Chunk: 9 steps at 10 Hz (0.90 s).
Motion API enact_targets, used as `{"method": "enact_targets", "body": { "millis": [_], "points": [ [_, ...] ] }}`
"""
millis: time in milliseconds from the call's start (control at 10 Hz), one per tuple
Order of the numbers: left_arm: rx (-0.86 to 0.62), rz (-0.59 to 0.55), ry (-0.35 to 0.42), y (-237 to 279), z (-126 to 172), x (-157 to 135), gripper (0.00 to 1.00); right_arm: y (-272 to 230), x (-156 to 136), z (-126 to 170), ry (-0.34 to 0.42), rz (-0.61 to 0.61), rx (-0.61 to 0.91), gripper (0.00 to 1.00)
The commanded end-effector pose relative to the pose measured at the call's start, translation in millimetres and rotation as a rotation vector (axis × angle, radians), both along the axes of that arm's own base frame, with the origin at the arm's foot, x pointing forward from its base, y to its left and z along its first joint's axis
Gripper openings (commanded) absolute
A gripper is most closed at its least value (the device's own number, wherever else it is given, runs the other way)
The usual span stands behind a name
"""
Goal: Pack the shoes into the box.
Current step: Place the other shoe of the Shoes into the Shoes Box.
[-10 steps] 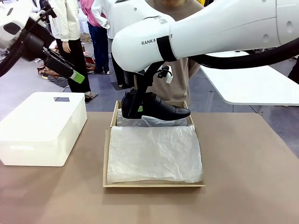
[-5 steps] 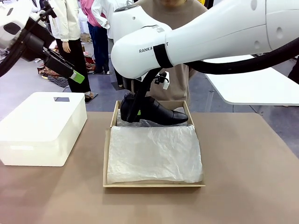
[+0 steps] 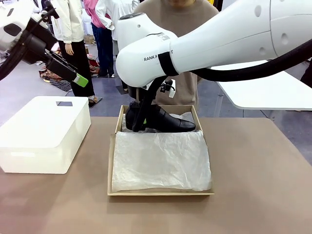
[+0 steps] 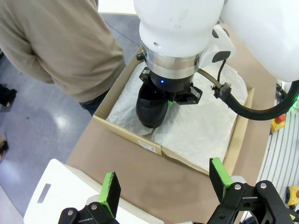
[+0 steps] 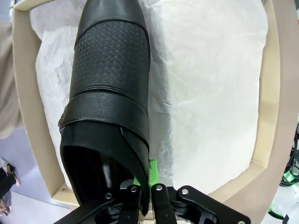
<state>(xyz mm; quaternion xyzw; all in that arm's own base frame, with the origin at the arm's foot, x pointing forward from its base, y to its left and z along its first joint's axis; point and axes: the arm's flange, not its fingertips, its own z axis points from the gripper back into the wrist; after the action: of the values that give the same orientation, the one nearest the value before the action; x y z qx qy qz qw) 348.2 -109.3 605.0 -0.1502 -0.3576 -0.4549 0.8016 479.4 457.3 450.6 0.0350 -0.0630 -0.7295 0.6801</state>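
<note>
Gripping one black shoe by the side rim of its heel opening, the right jaws are shut tight on that edge of leather, one finger inside the shoe and one outside. The shoe lies level along the far end of the box, toe toward the bench's right edge and heel toward the left. Whether its sole already rests on the paper cannot be told.

It looks moderately heavy, with a stiff sole and heel but a softer upper and strap. The leather is smooth, so a pinch at one end may let the long toe sag or swivel. The firm heel back is probably the soundest hold, and the strap would likely fold.

White tissue paper lines the box, crumpled under the shoe and spread as a flat sheet over the near part. This one shoe is all that shows above the paper.

The box sits mid-bench, reaching to the far edge, where a person stands just behind it. A larger white box stands apart near the bench's left edge. The left jaws hang above it, spread wide and empty.
</note>
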Motion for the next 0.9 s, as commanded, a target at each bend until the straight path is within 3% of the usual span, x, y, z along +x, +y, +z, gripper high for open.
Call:
{"method": "enact_targets", "body": {
  "millis": [0,800],
  "points": [
    [-0.013,-0.014,0.003,0,0,0,1.0,-1,-5,-5,-0.038,0.0,0.009,0.0],
    [-0.013,-0.014,0.003,0,0,0,1.0,5,-10,-26,-0.031,0.092,-0.027,0.0]
  ]
}}
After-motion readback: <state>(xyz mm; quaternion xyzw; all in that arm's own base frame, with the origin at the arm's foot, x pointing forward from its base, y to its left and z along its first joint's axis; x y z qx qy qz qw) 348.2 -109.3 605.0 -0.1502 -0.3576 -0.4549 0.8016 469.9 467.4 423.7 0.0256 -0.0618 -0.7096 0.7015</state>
